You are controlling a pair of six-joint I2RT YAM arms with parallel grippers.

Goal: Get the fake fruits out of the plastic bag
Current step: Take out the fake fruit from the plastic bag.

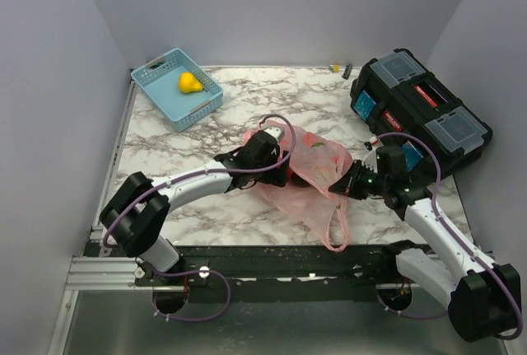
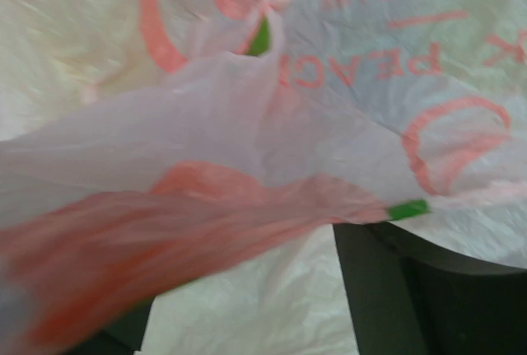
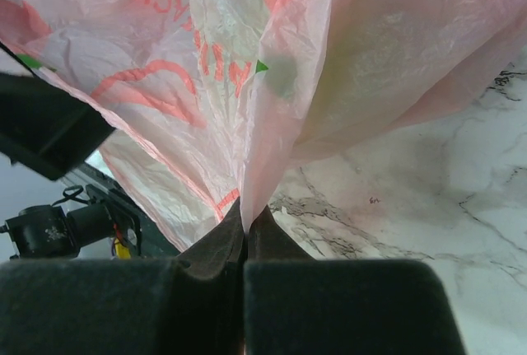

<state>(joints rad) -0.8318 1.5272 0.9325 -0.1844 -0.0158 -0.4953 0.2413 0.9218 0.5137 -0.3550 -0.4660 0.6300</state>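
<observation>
The pink plastic bag (image 1: 317, 167) lies crumpled mid-table between my two grippers. My left gripper (image 1: 278, 165) is pushed into the bag's left side. In the left wrist view the bag film (image 2: 370, 108) fills the frame, and the dark fingers (image 2: 412, 289) stand wide apart with film draped across them. My right gripper (image 1: 352, 180) is shut on a fold of the bag (image 3: 206, 83), pinched between its pads (image 3: 245, 215) well above the marble. Faint red and green shapes show through the film (image 1: 329, 156). One yellow pear-like fruit (image 1: 190, 83) lies in the blue basket.
The light blue slotted basket (image 1: 165, 101) stands at the back left. A black toolbox (image 1: 420, 108) fills the back right, close to my right arm. A small object (image 1: 336, 67) lies by the back wall. A bag handle loop (image 1: 333, 231) trails toward the front edge.
</observation>
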